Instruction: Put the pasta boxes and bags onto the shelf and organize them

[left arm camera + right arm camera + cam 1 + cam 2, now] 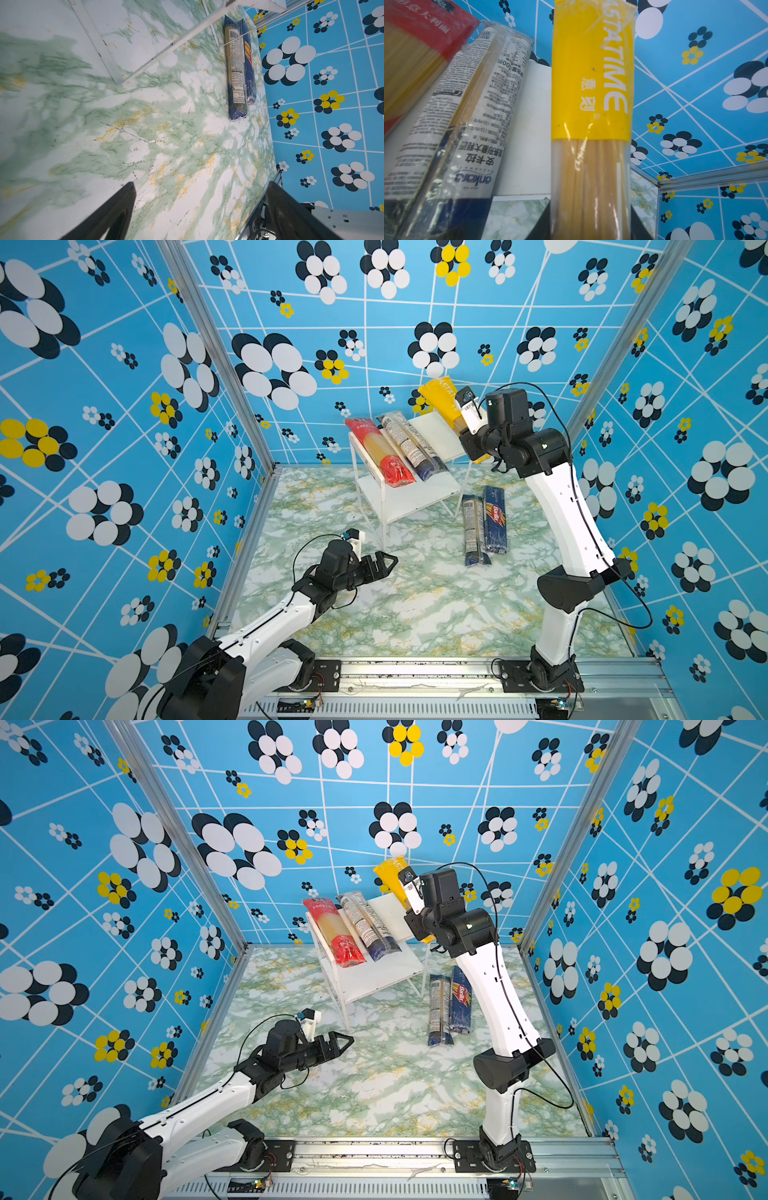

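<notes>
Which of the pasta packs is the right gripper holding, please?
The yellow pack, in the right gripper; the other four lie on the shelf or table.

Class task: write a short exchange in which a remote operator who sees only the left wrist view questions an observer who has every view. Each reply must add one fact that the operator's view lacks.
Operator: I see only the Barilla box and one see-through pack on the table. What is on top of the shelf?
Observer: The red-ended pack and another see-through pack lie side by side there.
Operator: And the right gripper?
Observer: It is shut on the yellow pack, held tilted over the bare right part of the shelf's top.
</notes>
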Controlling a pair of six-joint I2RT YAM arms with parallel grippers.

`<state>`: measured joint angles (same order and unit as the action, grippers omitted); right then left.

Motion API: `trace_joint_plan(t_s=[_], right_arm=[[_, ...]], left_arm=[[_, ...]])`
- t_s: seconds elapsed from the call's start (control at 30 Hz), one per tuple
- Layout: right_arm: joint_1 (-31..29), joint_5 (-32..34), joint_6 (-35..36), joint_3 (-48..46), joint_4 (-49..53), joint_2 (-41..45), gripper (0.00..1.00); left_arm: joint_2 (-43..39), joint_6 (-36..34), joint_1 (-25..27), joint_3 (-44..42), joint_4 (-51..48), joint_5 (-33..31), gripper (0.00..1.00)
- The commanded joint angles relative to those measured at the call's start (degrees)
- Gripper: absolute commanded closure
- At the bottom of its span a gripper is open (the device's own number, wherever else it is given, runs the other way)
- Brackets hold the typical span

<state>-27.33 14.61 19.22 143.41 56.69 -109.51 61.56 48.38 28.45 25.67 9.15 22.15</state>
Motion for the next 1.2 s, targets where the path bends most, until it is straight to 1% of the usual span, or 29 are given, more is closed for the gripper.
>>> trace_joint_plan(t_s=[0.0,0.37,0.63,1.17], right_arm=[[0.37,-1.07,-1.82,3.05,-9.29,1.39,1.00],[0.32,-2.74,-2.48,1.99,-10.22,0.62,1.00],[0.35,-4.23,-2.98,-3.08,-13.98,2.05,1.00],[0.34,-5.76,-3.66,-3.85,-14.84,1.61,1.00]], left_arm=[[-1.09,-0.21,-0.42,0.33,-0.54,0.52,0.01],[-1.18,-0.22,-0.42,0.09,-0.43,0.52,0.01],[-1.26,-0.39,-0.41,0.10,-0.72,0.32,0.01],[-1.26,-0.23,-0.49,0.45,-0.97,0.43,0.01]])
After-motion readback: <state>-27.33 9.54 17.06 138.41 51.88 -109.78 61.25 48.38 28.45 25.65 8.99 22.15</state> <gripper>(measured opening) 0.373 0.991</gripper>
